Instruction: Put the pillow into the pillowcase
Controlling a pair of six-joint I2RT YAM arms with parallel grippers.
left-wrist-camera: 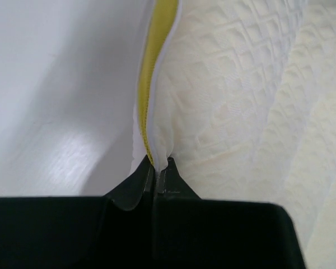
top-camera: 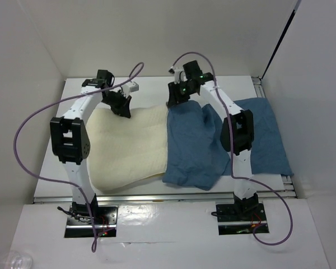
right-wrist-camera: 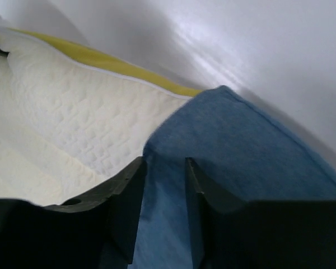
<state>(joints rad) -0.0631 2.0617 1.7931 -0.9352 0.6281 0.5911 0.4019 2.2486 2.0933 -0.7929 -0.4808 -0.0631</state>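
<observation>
- Cream quilted pillow (top-camera: pixel 131 148) is laid flat on the worktop (top-camera: pixel 151 84). Its right part is covered by the pillowcase (top-camera: pixel 193 145) and its left part is bare, so insertion is judged partial.
- Left claw (left-wrist-camera: pixel 157 165) is closed on the yellow piping (left-wrist-camera: pixel 157 56) at the pillow's far edge. Only a thin edge is pinched, so slip under a push is judged likely.
- Right claw (right-wrist-camera: pixel 163 168) is set further right along that far edge. Jaws are narrowly apart with blue cloth between; whether cloth is gripped cannot be told.
- If ungripped, the pillowcase may be dragged or bunched against the pillow rather than filled.
</observation>
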